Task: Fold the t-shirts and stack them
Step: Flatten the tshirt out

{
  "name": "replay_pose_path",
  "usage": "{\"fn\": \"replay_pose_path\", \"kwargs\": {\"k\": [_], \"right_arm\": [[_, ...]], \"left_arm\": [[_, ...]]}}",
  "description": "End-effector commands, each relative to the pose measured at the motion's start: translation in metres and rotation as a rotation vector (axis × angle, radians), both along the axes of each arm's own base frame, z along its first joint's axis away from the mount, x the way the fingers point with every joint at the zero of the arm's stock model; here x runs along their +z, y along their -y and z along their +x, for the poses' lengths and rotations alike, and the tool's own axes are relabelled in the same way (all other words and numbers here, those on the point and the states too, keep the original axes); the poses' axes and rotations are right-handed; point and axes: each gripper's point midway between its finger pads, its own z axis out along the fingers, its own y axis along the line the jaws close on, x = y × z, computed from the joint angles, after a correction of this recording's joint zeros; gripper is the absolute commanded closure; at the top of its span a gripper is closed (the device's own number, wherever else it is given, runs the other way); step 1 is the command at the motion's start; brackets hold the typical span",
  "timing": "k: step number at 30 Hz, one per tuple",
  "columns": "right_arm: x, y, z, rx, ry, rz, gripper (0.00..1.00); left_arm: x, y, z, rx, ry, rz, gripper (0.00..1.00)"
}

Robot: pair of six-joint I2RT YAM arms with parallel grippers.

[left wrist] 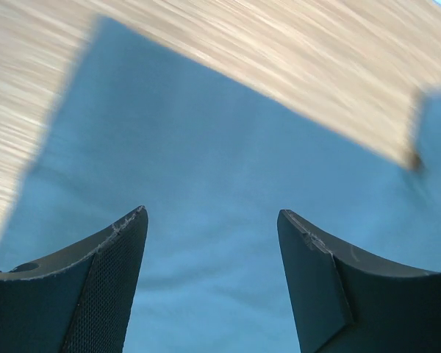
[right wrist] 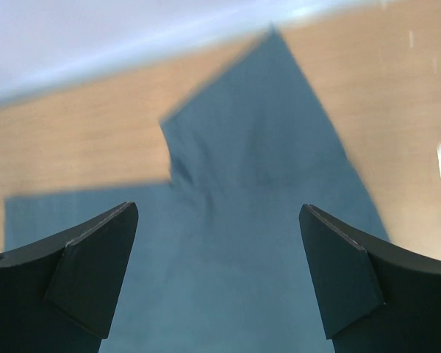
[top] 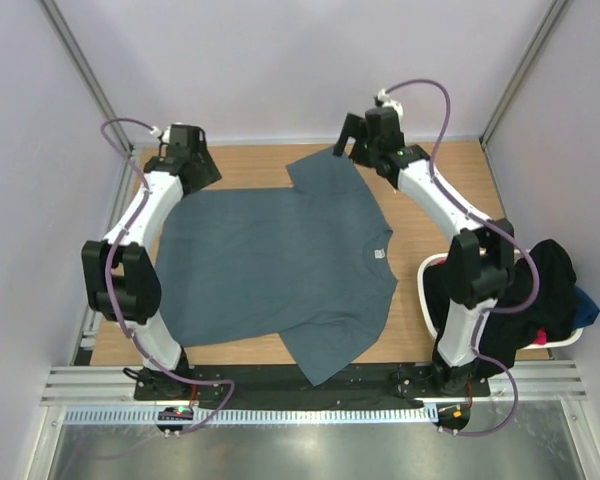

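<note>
Both tools are hanging released and empty over the shirt (top: 270, 265), which is lying spread flat on the tabletop (top: 450, 175): left tool (top: 185, 140) above a hem corner, right tool (top: 352, 135) above the far sleeve. A shallow or uneven pinch would risk bunched cloth and a skewed fold.

A slate blue-grey shirt (top: 280, 265) lies spread flat across the middle of the tabletop (top: 460, 170), its round neck toward the right edge and its hem toward the left. One short sleeve points at the far edge; the other reaches the near edge. Black cloth (top: 545, 280), with a blue piece (top: 586, 306) and a red piece (top: 542, 337), is heaped in the basket (top: 570, 340) at the near right corner.
</note>
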Motion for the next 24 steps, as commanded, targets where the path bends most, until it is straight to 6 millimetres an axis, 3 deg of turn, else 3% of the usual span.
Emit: {"fn": "replay_pose_path", "kwargs": {"k": [1, 2, 3, 4, 7, 11, 13, 16, 17, 18, 21, 22, 24], "right_arm": [[-0.109, -0.007, -0.080, 0.052, -0.320, -0.029, 0.02], [-0.106, -0.010, -0.096, 0.070, -0.323, -0.027, 0.02], [-0.127, -0.009, -0.119, 0.083, -0.379, -0.053, 0.02], [-0.133, -0.018, -0.138, 0.108, -0.404, -0.084, 0.02], [-0.140, -0.028, -0.186, 0.162, -0.449, -0.140, 0.02], [-0.133, -0.036, -0.238, 0.223, -0.467, -0.175, 0.02], [-0.121, -0.036, -0.263, 0.252, -0.450, -0.175, 0.02], [-0.105, -0.055, -0.304, 0.349, -0.414, -0.120, 0.05], [-0.111, -0.064, -0.328, 0.412, -0.431, -0.120, 0.09], [-0.111, -0.070, -0.339, 0.434, -0.436, -0.108, 0.10], [-0.128, -0.078, -0.380, 0.531, -0.482, -0.155, 0.20], [-0.137, -0.079, -0.390, 0.551, -0.501, -0.179, 0.32], [-0.151, -0.084, -0.413, 0.604, -0.520, -0.218, 0.46]], "left_arm": [[-0.004, 0.053, -0.041, -0.143, -0.066, -0.016, 0.27], [-0.007, 0.065, -0.050, -0.167, -0.082, -0.023, 0.27], [-0.007, 0.071, -0.058, -0.172, -0.083, -0.047, 0.27], [-0.017, 0.077, -0.070, -0.185, -0.113, -0.048, 0.27], [-0.033, 0.077, -0.096, -0.182, -0.164, -0.058, 0.27], [-0.047, 0.078, -0.128, -0.188, -0.219, -0.087, 0.27], [-0.048, 0.079, -0.142, -0.187, -0.226, -0.101, 0.27], [-0.059, 0.078, -0.163, -0.180, -0.274, -0.102, 0.24], [-0.061, 0.077, -0.168, -0.182, -0.285, -0.099, 0.19], [-0.063, 0.078, -0.172, -0.189, -0.299, -0.095, 0.10], [-0.067, 0.076, -0.181, -0.192, -0.338, -0.078, 0.07], [-0.068, 0.075, -0.182, -0.192, -0.338, -0.079, 0.07], [-0.066, 0.076, -0.186, -0.195, -0.332, -0.089, 0.06]]}}
